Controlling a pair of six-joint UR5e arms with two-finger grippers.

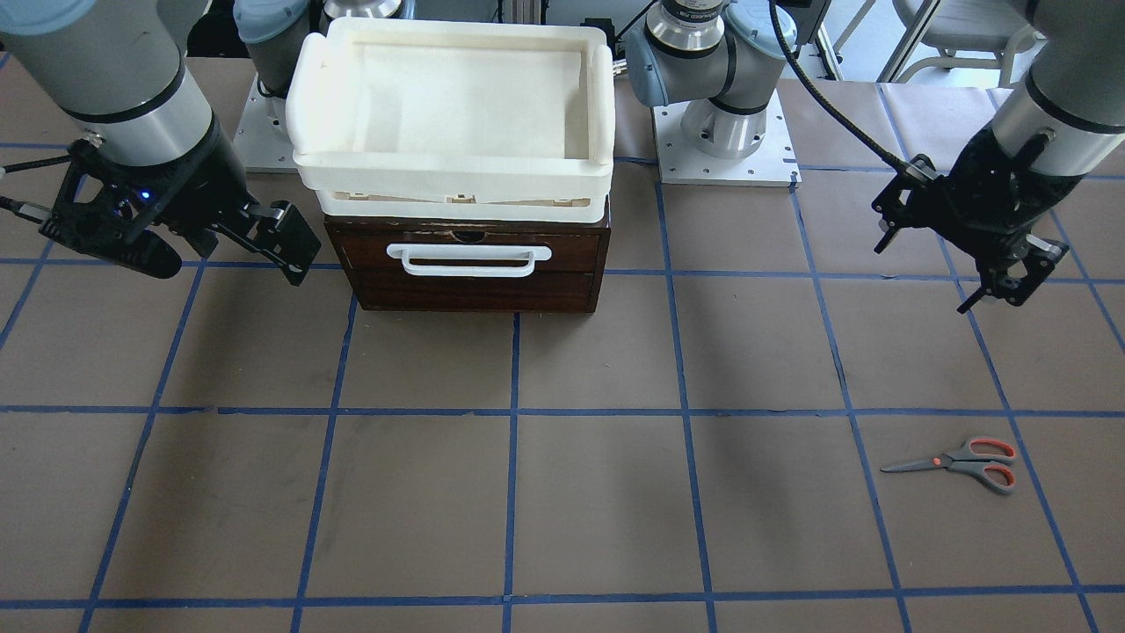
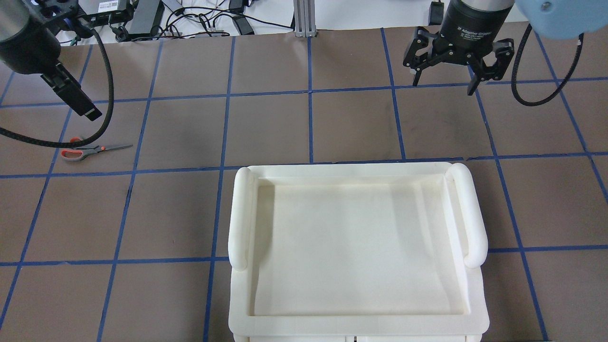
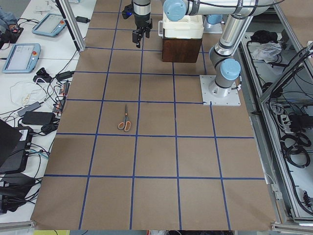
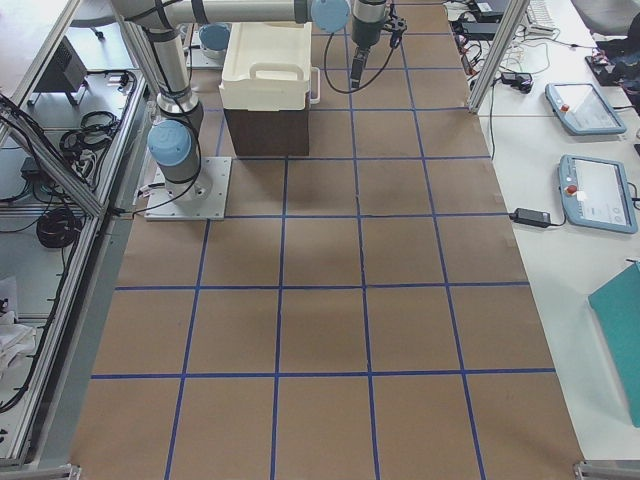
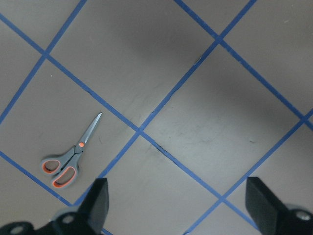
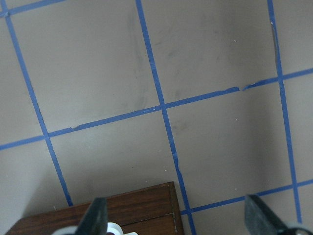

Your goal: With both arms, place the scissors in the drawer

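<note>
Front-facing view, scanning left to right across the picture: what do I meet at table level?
Right arm's black two-finger gripper → dark-brown wooden drawer → left arm's silver base → small grey-and-orange scissors.

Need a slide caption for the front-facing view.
Left tool and right tool hover open, flanking the closed drawer; scissors lie flat on the table, nearer the left tool.

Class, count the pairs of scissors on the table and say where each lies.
1. The scissors lie flat on the table on the robot's left side, well apart from the drawer, whose inside is hidden.
</note>
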